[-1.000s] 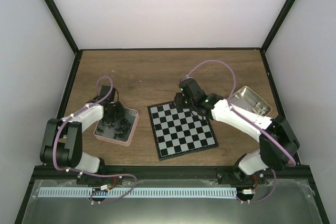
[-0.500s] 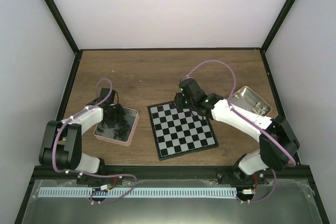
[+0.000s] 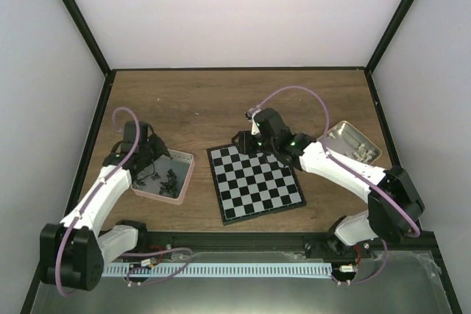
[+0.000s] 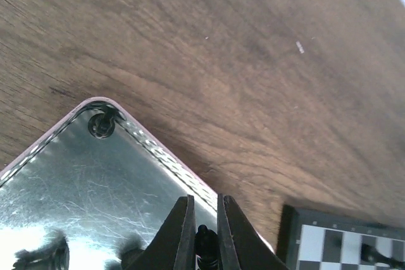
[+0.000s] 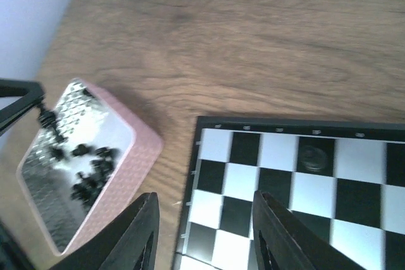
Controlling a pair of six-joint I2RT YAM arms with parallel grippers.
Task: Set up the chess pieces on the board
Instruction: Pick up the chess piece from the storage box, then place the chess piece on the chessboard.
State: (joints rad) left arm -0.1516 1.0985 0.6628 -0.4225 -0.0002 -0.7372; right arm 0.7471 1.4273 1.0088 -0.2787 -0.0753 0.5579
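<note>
The left gripper [image 4: 204, 202] pinches a tiny black chess piece [image 4: 204, 240] over the pink-rimmed metal tray [image 5: 136, 156] near the wooden counter's [image 3: 221, 101] left edge, while the right gripper [image 5: 204, 199], fingers spread wide, hovers above the black-and-grey checked board [image 3: 257, 182] mid-counter, near a black piece [image 5: 312, 156] standing along its far edge.

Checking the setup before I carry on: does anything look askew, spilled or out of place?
The board sits turned at an angle to the table's edges, not square. A tiny pale speck lies alone on the bare wood beyond it, too small to identify. Nothing has spilled: the loose black pieces lie inside the pink tray.
</note>
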